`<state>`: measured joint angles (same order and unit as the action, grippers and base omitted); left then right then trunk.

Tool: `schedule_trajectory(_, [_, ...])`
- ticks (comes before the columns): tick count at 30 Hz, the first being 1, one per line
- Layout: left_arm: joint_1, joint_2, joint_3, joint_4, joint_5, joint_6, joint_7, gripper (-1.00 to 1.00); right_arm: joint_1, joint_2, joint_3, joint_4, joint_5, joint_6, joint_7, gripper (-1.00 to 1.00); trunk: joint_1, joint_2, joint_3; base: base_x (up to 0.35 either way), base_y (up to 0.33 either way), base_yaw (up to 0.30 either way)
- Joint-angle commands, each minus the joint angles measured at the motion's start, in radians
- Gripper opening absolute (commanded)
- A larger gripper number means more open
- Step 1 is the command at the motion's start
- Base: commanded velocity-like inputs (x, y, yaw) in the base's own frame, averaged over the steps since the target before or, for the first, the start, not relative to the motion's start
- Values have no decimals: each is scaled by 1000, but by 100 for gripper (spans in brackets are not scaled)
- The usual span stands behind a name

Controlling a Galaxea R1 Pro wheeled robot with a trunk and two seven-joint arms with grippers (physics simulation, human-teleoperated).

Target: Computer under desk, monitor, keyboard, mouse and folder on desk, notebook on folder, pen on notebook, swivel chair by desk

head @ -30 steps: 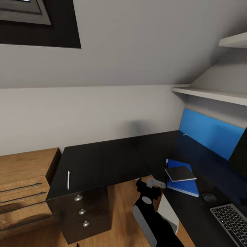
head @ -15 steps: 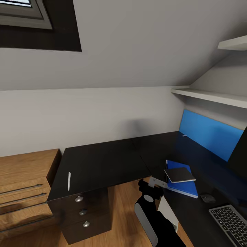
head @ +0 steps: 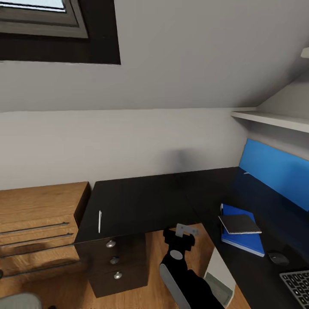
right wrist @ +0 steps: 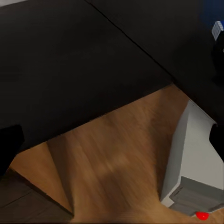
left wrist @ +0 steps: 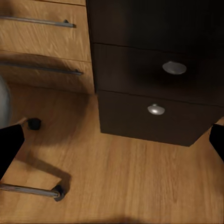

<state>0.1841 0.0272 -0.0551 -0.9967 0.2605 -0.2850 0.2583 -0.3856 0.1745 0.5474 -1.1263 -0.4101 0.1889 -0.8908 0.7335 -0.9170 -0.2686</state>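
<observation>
Desk (head: 141, 201) surface, matte black and L-shaped, spanned the head view, with its blue back panel (head: 279, 169) along the right wing. Pen (head: 100, 221) lay near the left edge of the desk, above the dark drawer pedestal (head: 113, 262). Folder (head: 244, 240) rested flat on the right wing, with the notebook (head: 239, 223) stacked on top of it. Mouse (head: 278, 258) sat on the desk just beyond the folder, and a corner of the keyboard (head: 298, 283) showed near it at the frame edge. Right gripper (head: 185, 231) hung over the wooden floor (head: 150, 274) in the desk's inner corner, well apart from the folder; its jaws stood wide apart. Left gripper's dark fingertips (left wrist: 9, 144) stood wide apart at opposite edges of the left wrist view, holding nothing, above the floor before the drawers. Chrome chair leg with caster (left wrist: 57, 192) appeared there. White computer case (right wrist: 196, 163) stood under the desk.
</observation>
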Motion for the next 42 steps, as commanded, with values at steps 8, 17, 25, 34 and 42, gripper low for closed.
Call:
schedule_trajectory(8, [0, 2, -5, -1, 9, -3, 8, 100, -1, 0, 50, 19, 8, 4, -4, 100, 0, -1, -5, 0, 0, 264])
schedule_trajectory(17, [0, 1, -5, 0, 10, -3, 10, 100, -1, 0, 94, 21, 10, 3, -4, 100, 0, -1, -10, 0, 0, 266])
schedule_trajectory(25, [0, 0, -5, 0, 10, -4, 12, 100, -1, 0, 102, 33, 11, 3, -2, 100, 0, -1, -16, 0, 0, 266])
schedule_trajectory(34, [0, 0, -6, 0, 8, -5, 13, 100, -1, 0, 103, 37, 11, 3, -2, 100, 0, -1, -23, 0, 0, 266])
schedule_trajectory(42, [0, 0, -7, 0, 7, -7, 12, 100, -1, 0, 103, 37, 11, -3, -2, 100, 0, -1, -30, 0, 0, 259])
